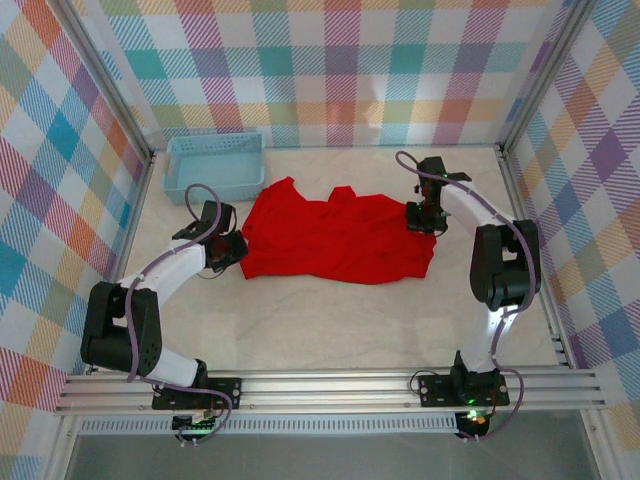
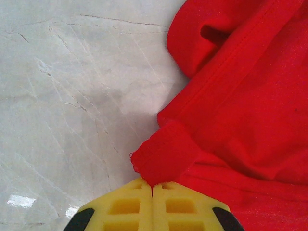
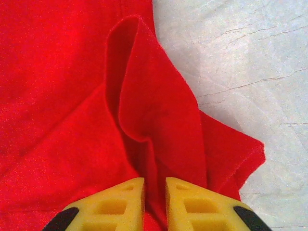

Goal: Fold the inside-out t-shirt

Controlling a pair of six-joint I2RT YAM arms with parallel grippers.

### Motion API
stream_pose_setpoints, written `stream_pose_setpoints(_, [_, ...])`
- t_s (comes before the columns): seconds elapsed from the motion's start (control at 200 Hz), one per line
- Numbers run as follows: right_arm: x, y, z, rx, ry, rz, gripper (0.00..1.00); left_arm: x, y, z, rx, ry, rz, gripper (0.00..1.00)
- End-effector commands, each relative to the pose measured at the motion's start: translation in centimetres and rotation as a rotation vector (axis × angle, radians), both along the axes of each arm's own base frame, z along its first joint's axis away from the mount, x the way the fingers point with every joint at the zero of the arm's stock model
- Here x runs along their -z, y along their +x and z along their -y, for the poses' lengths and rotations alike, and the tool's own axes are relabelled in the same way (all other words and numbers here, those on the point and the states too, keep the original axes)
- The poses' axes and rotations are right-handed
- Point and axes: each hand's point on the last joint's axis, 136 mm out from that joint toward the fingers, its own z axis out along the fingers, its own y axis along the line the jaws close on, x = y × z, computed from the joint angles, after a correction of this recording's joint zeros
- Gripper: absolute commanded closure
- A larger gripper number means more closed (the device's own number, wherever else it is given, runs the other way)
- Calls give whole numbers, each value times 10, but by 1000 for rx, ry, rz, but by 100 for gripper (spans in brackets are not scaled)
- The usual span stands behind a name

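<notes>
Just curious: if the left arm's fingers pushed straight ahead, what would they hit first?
The red t-shirt: the left fingers are shut on its corner, and more cloth probably lies just ahead, though depth is unclear.

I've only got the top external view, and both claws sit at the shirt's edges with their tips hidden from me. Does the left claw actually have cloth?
Observer: Yes. The left claw is shut, pinching a hemmed corner of the red t-shirt between its yellow fingers.
Operator: And the other side?
Observer: The right claw is opening, with a raised fold of cloth sitting unclamped in the narrow gap between the jaws.
Operator: Which layer is that?
Observer: Cannot tell. A stitched hem corner lies on the table beside that fold.
</notes>
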Motion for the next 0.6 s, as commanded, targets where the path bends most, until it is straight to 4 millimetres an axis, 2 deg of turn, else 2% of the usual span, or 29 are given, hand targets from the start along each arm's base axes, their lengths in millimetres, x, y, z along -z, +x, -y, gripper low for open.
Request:
stream_pose_setpoints(0.0, [8, -3, -1, -7, 11, -39, 79, -7, 3, -3, -1, 5, 7, 100])
stream_pose_setpoints(0.24, [13, -5, -1, -10, 8, -61, 79, -10, 3, -4, -2, 9, 14, 100])
stream_pose_setpoints(0.365, [0, -6, 7, 6, -33, -37, 93, -11, 3, -4, -4, 7, 17, 100])
stream_pose_setpoints(0.475, [-42, -9, 31, 69, -139, 65, 100, -20, 3, -2, -2, -12, 50, 100])
stream_pose_setpoints(0.54, [-79, -14, 49, 117, -207, 142, 100, -36, 5, 0, -3, -36, 103, 100])
stream_pose_setpoints(0.595, [-118, -20, 59, 149, -230, 229, 100, -56, 6, 2, -3, -64, 161, 100])
